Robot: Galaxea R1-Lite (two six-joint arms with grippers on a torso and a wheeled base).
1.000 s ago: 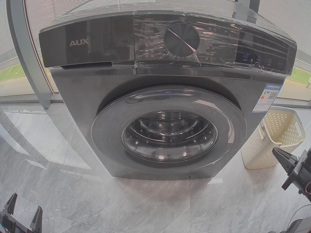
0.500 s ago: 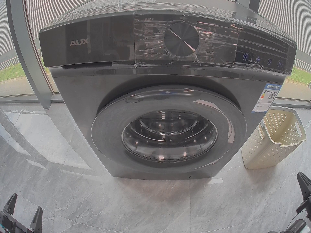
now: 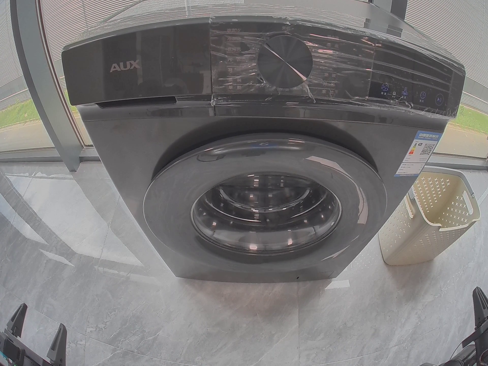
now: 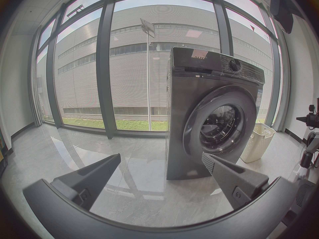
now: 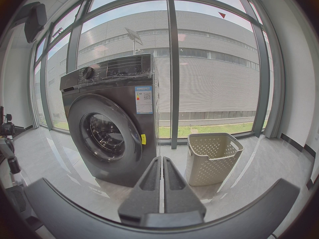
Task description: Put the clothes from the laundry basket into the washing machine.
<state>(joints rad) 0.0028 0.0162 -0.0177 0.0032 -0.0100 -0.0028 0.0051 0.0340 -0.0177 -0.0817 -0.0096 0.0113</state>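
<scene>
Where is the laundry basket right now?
In the head view the laundry basket stands on the floor at the robot's right, beside the washing machine's right front corner and just apart from it.

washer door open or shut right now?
Shut. The door lies flush against the washing machine front in the head view and both wrist views, with no gap at its rim.

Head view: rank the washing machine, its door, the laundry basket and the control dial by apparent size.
1. washing machine
2. door
3. laundry basket
4. control dial
The basket stands farther back, so it may look smaller than it is.
</scene>
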